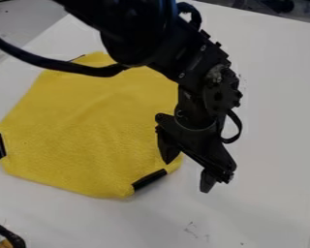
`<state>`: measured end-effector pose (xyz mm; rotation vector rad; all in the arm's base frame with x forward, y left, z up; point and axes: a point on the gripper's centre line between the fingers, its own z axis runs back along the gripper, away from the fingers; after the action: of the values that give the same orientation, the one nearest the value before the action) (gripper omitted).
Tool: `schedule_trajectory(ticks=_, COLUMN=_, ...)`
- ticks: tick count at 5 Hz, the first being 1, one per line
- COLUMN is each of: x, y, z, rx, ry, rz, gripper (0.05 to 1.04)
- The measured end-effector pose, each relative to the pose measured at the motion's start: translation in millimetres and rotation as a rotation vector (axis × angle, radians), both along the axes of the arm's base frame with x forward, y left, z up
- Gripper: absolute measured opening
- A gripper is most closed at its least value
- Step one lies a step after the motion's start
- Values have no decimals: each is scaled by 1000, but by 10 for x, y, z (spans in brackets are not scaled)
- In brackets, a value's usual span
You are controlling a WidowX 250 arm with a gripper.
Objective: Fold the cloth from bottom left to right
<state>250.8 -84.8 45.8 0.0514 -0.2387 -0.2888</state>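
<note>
My gripper [188, 175] hangs at the lower right edge of the yellow cloth [86, 131], its two fingers spread apart with nothing seen between them. One finger is over the cloth's right edge and the other over the white table. The cloth lies spread out, with black strips at its lower left, its bottom right and its top left corners. Part of its upper right side is hidden behind the arm.
The white table [268, 111] extends around the cloth. A black cable loops from the left edge to the arm. At the bottom left corner lies a black and orange object [10, 237]. Dark items are beyond the table's top right edge.
</note>
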Motion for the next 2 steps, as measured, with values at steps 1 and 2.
schedule_trajectory(ticks=1, x=-30, y=14, z=-48, rx=12, ry=23, rz=-8, gripper=1000)
schedule_trajectory(ticks=2, x=-3, y=380, z=128, rx=21, ry=7, rz=63, gripper=1000)
